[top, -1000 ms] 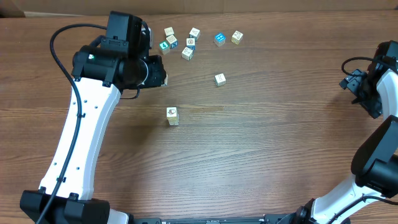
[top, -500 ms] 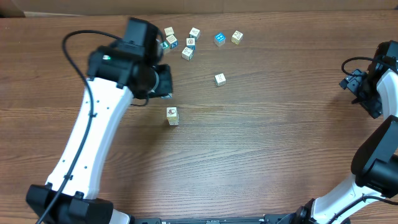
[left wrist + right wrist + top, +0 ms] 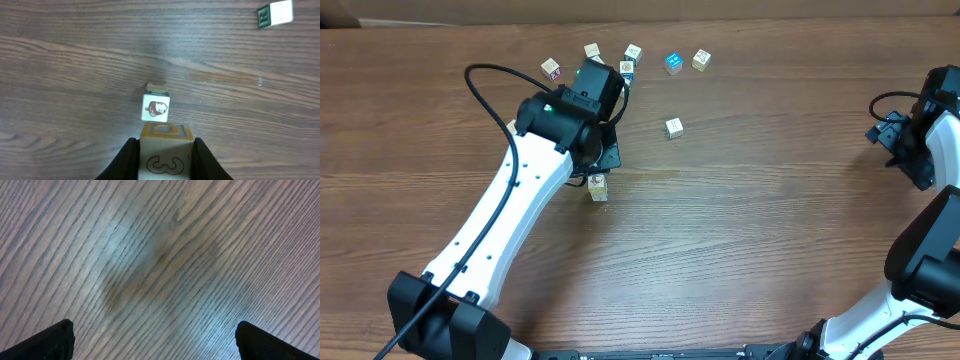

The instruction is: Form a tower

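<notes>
The left pincer grips a block tight; centre it squarely over the tower at twelve o'clock, then lower.

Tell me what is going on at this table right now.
The left tool grips a block marked 3, close by the tower but not yet set on it. The right tool hangs open over the table, holding nothing. Other cubes lie scattered beyond.
</notes>
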You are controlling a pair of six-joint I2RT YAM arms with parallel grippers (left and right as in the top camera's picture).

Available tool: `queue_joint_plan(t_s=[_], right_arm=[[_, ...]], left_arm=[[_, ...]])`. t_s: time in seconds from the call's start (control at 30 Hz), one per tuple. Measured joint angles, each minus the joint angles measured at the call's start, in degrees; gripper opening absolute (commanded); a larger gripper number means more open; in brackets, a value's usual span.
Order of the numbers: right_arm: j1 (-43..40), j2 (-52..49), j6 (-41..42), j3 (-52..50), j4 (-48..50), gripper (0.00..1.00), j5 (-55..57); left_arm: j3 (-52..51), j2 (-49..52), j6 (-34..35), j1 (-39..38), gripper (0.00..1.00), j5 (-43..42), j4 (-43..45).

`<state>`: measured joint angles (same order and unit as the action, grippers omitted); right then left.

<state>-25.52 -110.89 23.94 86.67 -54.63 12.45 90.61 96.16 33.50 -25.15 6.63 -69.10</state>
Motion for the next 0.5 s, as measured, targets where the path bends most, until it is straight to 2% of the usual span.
queue_joint_plan(t_s=[0.27,0.5], right_arm=[[0.0,0.0,0.0,0.0,0.0,1.0,0.0],[0.0,0.0,0.0,0.0,0.0,1.0,0.0]], left_arm=[[-3.7,0.4,-4.8,0.0,0.04,0.5,3.8],[-7.9,0.4,-5.4,0.0,0.04,0.5,7.1]])
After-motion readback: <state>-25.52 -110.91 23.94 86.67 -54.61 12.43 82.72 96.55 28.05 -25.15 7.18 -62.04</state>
